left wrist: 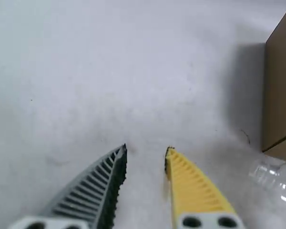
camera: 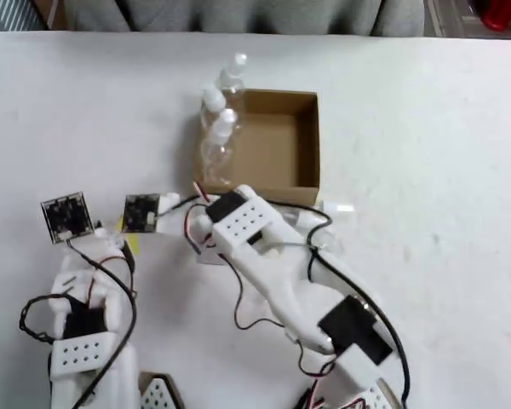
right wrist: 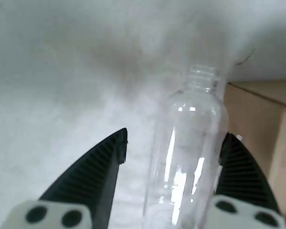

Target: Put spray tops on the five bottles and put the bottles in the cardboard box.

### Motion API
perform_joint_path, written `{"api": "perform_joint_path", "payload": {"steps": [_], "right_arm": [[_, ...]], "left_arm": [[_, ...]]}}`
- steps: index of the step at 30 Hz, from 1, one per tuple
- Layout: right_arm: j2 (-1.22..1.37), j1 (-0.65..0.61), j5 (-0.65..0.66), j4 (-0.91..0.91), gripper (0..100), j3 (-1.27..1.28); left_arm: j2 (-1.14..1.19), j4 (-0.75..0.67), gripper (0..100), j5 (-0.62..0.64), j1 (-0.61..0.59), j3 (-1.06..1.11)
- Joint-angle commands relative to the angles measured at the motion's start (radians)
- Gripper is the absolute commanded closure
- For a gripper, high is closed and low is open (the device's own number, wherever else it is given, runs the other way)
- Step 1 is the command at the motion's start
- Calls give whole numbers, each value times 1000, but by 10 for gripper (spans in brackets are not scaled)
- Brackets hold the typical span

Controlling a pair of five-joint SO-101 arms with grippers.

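Uncapped clear bottle lies on its side between the right jaws, its threaded neck bare. The right jaws are apart. One finger looks to touch the bottle's side and the other is off it with a gap, so they're not clamped. The box is just behind the bottle.

In the high view I see the box open-topped on the bench. Three capped bottles are bunched at its left wall, and I can't tell if they're inside it or just outside. A small white piece, maybe a spray top, lies on the bench by the box's near right corner.

The right arm reaches to the box's near side. The left arm is at the near left, apart from the box. The left jaws are apart over bare bench, with a box corner and part of a clear bottle off to one side.
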Motion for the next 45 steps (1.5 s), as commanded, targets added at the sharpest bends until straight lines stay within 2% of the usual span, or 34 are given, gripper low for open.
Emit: {"api": "perform_joint_path", "payload": {"steps": [1, 12, 17, 19, 23, 28, 32, 38, 41, 45], "right_arm": [[22, 8, 12, -28, 735, -29], [84, 28, 52, -19, 755, -63], [73, 36, 68, 30, 998, -92], [73, 36, 68, 111, 955, -140], [70, 36, 60, 332, 979, -287], [-27, 70, -61, 565, 983, -451], [-180, 130, -114, 690, 983, -473], [-414, 343, -178, 742, 983, -333], [-495, 518, -173, 728, 983, -210], [-565, 796, -169, 599, 983, -40]], "left_arm": [[-18, -12, 921, 5, -12, -2], [-19, -12, 921, 5, -12, -2], [-19, -12, 921, 5, -12, -2], [-19, -12, 921, 5, -13, -2], [-19, -12, 921, 5, -13, -2], [-18, -12, 921, 5, -13, -2], [-16, -12, 921, 5, -13, -2], [-15, -12, 921, 5, -13, -2], [-15, -11, 921, 5, -12, -2], [-15, -8, 921, 5, -8, -2]]}}
